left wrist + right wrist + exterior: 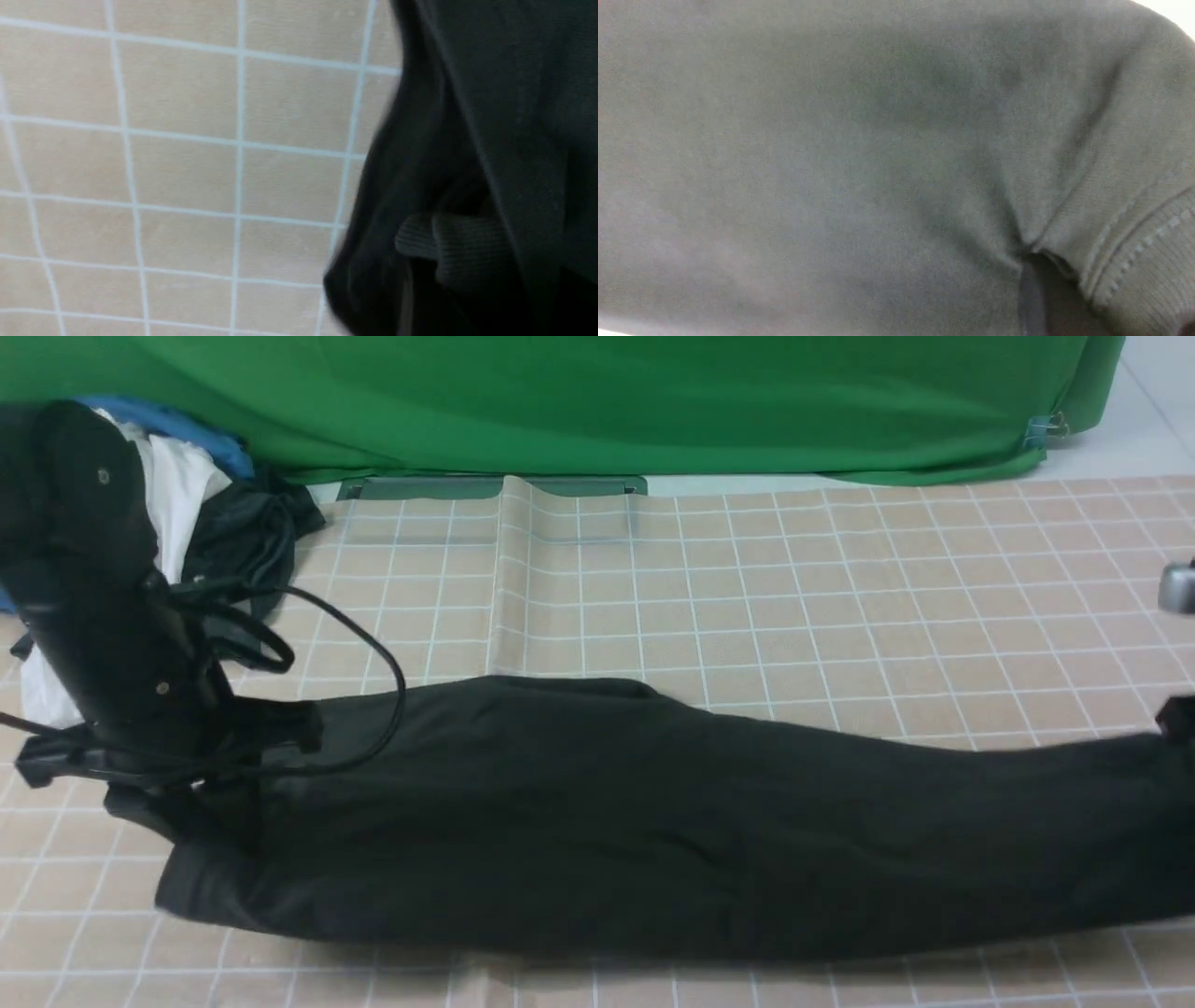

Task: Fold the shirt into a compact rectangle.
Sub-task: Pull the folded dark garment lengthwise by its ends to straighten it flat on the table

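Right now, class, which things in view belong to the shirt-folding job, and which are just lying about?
Job: black shirt, spread on the checked table cover.
Lying about: white garment, smaller dark garment, blue cloth, green backdrop.

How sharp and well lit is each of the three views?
Front view: evenly lit, fairly sharp, but the black shirt shows little detail. Left wrist view: shirt edge smeared, checked cloth soft. Right wrist view: fabric fills the frame, grainy, washed grey; only the stitched hem is clear.
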